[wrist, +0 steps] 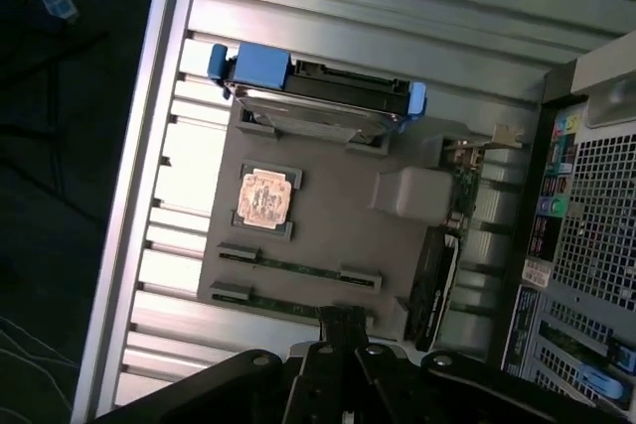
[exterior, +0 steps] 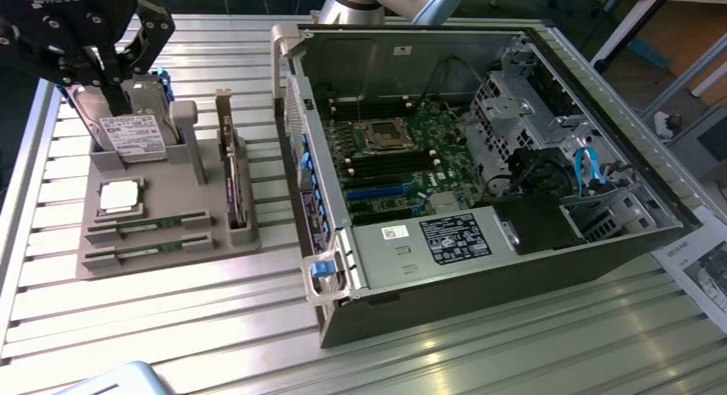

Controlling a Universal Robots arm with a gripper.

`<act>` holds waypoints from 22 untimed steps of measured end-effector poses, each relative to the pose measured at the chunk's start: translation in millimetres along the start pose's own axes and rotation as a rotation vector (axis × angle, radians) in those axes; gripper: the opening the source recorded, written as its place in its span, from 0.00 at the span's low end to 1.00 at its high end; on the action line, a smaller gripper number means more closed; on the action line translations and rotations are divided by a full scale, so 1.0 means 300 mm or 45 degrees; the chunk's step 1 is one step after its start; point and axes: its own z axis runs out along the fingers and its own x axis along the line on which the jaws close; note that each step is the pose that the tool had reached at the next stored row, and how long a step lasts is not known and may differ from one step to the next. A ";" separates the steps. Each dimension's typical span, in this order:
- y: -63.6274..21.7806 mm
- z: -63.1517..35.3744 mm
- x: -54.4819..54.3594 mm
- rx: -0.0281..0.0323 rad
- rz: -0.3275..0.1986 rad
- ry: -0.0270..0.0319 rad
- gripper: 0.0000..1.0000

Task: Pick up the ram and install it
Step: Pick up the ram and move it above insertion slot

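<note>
Two ram sticks lie flat in slots at the front of the grey holder (exterior: 170, 259); the ram (exterior: 148, 227) (wrist: 298, 267) nearer the CPU is a thin green strip, and the second stick (exterior: 145, 251) (wrist: 288, 303) lies parallel beside it. My gripper (exterior: 102, 76) (wrist: 343, 330) hangs high above the holder's front end, over the ram sticks. Its dark fingers are shut with nothing between them. In the wrist view the fingertips point toward the holder's ram end.
The holder also carries a square CPU (exterior: 119, 197) (wrist: 265, 196) and an upright expansion card (exterior: 233, 191). At the exterior view's right stands the open computer case (exterior: 636, 169), its motherboard (exterior: 397, 157) with dark memory slots exposed. Ribbed metal table (exterior: 170, 327) underneath.
</note>
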 end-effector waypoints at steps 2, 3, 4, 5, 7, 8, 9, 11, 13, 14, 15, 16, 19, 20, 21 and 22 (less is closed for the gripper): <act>0.000 0.000 0.000 -0.0005 -0.029 0.0004 0.10; 0.000 0.000 0.000 -0.0007 -0.045 0.0005 0.10; 0.000 0.000 0.000 -0.0011 -0.073 0.0009 0.10; 0.000 0.000 0.000 -0.0014 -0.092 0.0013 0.10; -0.001 0.000 0.000 -0.0022 -0.138 0.0018 0.10; -0.001 0.000 0.000 -0.0025 -0.156 0.0021 0.10; -0.001 0.000 0.000 -0.0027 -0.171 0.0022 0.10; -0.001 0.000 0.000 -0.0033 -0.209 0.0028 0.10; -0.001 0.000 0.000 -0.0038 -0.238 0.0031 0.10; -0.001 0.000 0.000 -0.0040 -0.254 0.0032 0.10; -0.001 0.000 0.000 -0.0043 -0.271 0.0034 0.10; -0.001 0.000 0.000 -0.0047 -0.296 0.0037 0.10; -0.002 0.000 0.000 -0.0056 -0.357 0.0046 0.10; -0.002 0.000 0.000 -0.0059 -0.371 0.0048 0.10; -0.002 0.000 0.000 -0.0061 -0.386 0.0050 0.10; -0.002 0.000 0.000 -0.0065 -0.408 0.0052 0.10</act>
